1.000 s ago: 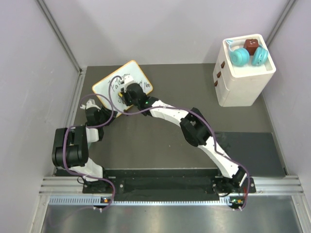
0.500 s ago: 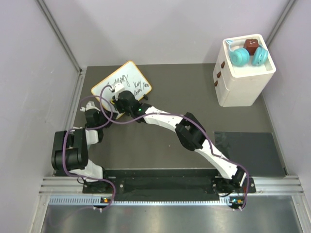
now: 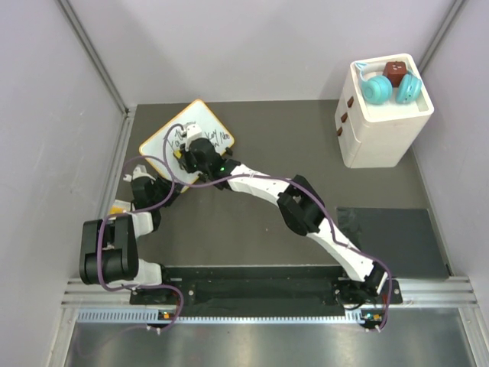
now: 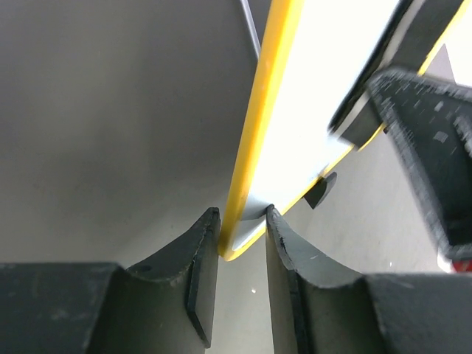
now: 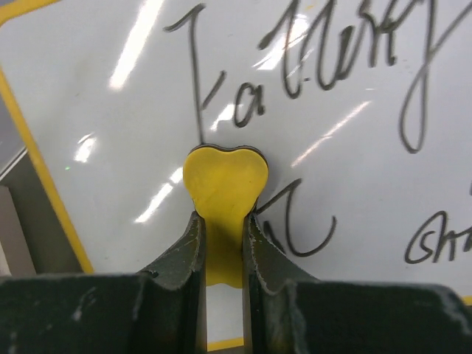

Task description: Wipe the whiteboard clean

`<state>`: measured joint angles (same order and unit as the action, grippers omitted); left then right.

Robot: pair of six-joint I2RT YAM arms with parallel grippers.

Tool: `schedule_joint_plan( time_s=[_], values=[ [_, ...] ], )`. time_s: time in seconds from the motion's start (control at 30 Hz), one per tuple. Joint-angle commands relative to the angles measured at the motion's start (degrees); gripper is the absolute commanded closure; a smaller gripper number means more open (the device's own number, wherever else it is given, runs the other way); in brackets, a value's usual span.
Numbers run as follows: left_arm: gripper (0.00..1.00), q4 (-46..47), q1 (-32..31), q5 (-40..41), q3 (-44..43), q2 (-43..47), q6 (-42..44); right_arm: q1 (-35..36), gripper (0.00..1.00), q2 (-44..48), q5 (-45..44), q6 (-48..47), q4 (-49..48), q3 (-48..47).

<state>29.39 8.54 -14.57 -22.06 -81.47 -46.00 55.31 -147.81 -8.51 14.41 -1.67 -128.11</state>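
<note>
The whiteboard, white with a yellow frame and black handwriting, stands tilted at the back left of the table. My left gripper is shut on its lower corner. In the left wrist view the yellow edge sits pinched between the fingers of that gripper. My right gripper is shut on a small yellow bone-shaped piece. It presses the piece's rounded end flat against the whiteboard, just below the written letters. The right gripper holds the piece by its narrow waist.
A white drawer unit stands at the back right, with two teal round things and a brown cube on top. A dark mat lies at the right front. A wall with a metal rail runs close along the left.
My right gripper slid the yellow piece leftward across the board, then a little back up. The board turned slightly and shifted left in my left gripper's hold.
</note>
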Motion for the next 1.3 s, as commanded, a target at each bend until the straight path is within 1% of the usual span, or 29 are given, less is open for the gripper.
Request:
schedule_joint_plan(
  time_s=[0.0, 0.1, 0.2, 0.23, 0.33, 0.37, 0.43, 0.63, 0.87, 0.97, 1.13, 1.27],
  values=[
    [1.0, -4.25, 0.25, -3.09, 1.15, -0.26, 0.03, -4.5, 1.0, -0.99, -1.86, 7.62, 2.98, -2.4],
    [1.0, -3.2, 0.17, -5.03, 0.62, -2.11, 0.29, -6.26, 1.0, -0.73, -1.15, 10.36, 4.74, -1.79],
    [1.0, -1.8, 0.08, -6.87, 0.27, -4.31, 0.73, -6.53, 1.0, -0.11, 0.16, 10.46, 5.71, -1.09],
    [1.0, -1.27, 0.17, -7.14, 0.35, -4.83, 0.65, -6.53, 1.0, -0.2, 1.82, 10.81, 7.28, -1.43],
    [1.0, 0.23, 0.17, -7.76, 0.97, -5.01, 0.73, -6.44, 1.0, -0.46, 3.84, 13.09, 9.31, -1.61],
    [1.0, 0.49, 0.17, -7.93, 1.23, -5.01, 1.0, -6.44, 1.0, -0.38, 4.46, 13.88, 9.41, -0.39],
    [1.0, 0.5, 0.17, -8.02, 1.41, -4.49, 1.52, -5.83, 1.0, -0.11, 5.87, 15.29, 9.32, 0.49],
    [1.0, 0.23, 0.34, -8.11, 1.94, -2.82, 3.19, -2.32, 1.0, 0.76, 6.05, 15.82, 9.06, 2.51],
    [1.0, 0.41, 0.08, -9.16, 2.03, -1.94, 3.81, 0.41, 1.0, 3.75, 6.41, 17.75, 5.55, 10.59],
    [1.0, 0.32, 0.17, -9.69, 1.94, -1.85, 4.42, 0.5, 1.0, 4.72, 5.97, 18.1, 4.49, 12.01],
    [1.0, -1.78, 0.25, -9.34, 0.98, -1.15, 6.62, -0.37, 1.0, 5.16, 5.09, 17.84, 4.92, 10.09],
    [1.0, -3.81, 0.25, -9.16, -0.08, 0.08, 7.94, -3.62, 1.0, 4.46, 7.02, 21.17, 5.1, 8.41]
  ],
)
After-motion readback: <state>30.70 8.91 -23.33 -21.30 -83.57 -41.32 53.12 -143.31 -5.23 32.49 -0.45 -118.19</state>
